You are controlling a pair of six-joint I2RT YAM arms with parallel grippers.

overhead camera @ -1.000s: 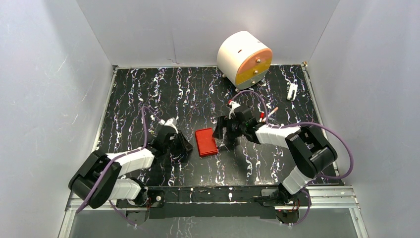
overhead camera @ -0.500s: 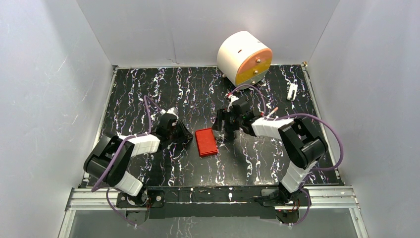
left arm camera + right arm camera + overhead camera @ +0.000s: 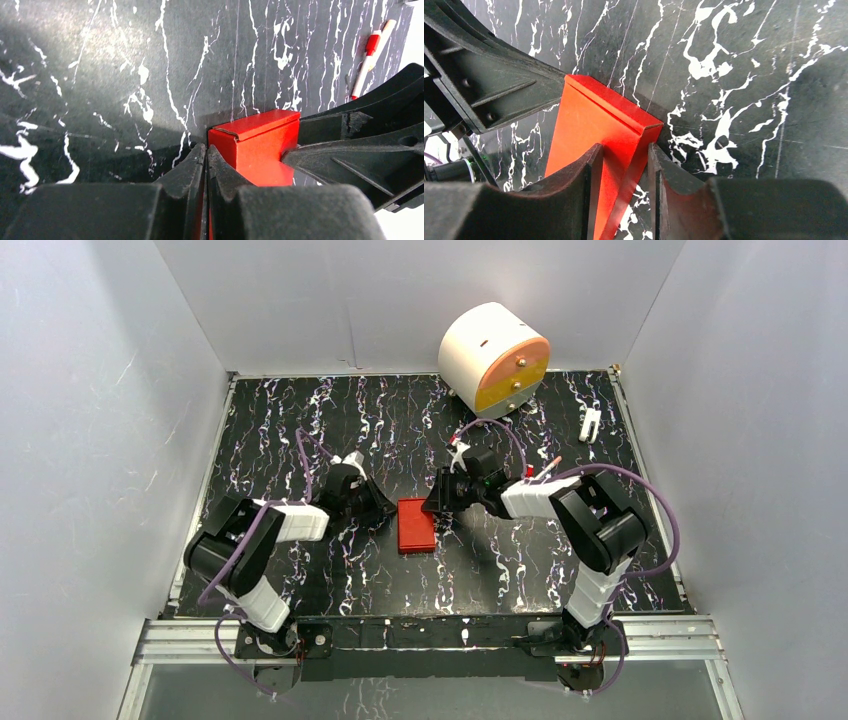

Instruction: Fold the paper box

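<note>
From the near edge, reaching inward over the black marbled table (image 3: pixel 300 420): both arms, wrists turned toward each other. Between them, about mid-table, the paper box (image 3: pixel 416 527). Lies flat, folded up into a small red rectangle. Runs its long axis near to far, almost square to the table's front edge, one short end toward the arm bases and the other toward the back wall. At its left long side, by the far corner, the left gripper (image 3: pixel 388 511): jaws pressed together with only a seam between them, nothing seen clamped, tip right against the card. From the left wrist, shows the box's side wall standing upright with a folded lid edge lapping over it. At the right long side, also near the far end, the right gripper (image 3: pixel 437 506): jaws standing apart, astride the box's edge, one finger (image 3: pixel 571 190) over the red top face, the other down beside the side wall with a sliver of table showing between. Just past the right wrist, a red-capped white pen (image 3: pixel 369 56). Farthest back, by the back wall, a white-and-orange drum (image 3: pixel 494 360), and to its right a small white clip (image 3: pixel 590 423).
</note>
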